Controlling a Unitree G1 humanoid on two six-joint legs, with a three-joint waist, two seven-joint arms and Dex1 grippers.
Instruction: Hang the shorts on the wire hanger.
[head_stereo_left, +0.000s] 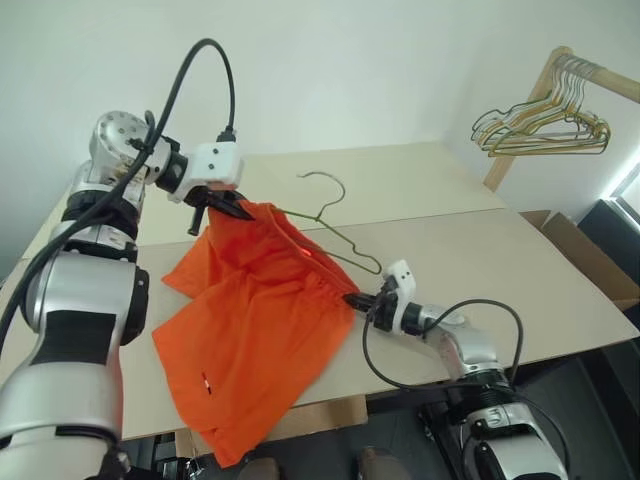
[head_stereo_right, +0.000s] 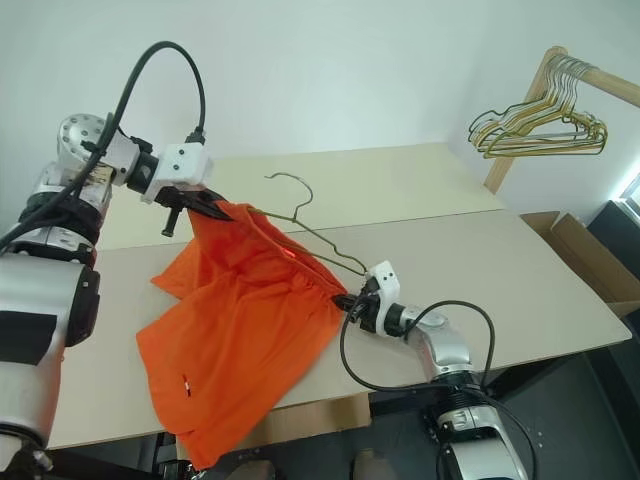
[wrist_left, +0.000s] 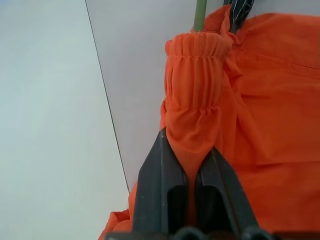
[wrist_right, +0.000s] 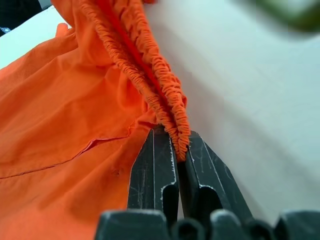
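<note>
Orange shorts (head_stereo_left: 255, 340) stretch between raised left pincer (head_stereo_left: 232, 208) and low right pincer (head_stereo_left: 355, 300), both clamped on them.

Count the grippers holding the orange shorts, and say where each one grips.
2. The left gripper pinches the shorts at their raised upper end; the right gripper pinches the gathered waistband at their table-side edge.

pale beige tabletop (head_stereo_left: 470, 250) with a seam line across the middle, wooden rail (head_stereo_left: 585, 68) at two o'clock carrying a bunch of gold and dark wire hangers (head_stereo_left: 545, 128), open cardboard box (head_stereo_left: 590, 255) at three o'clock past the table edge, plain white wall (head_stereo_left: 380, 60) behind.
</note>
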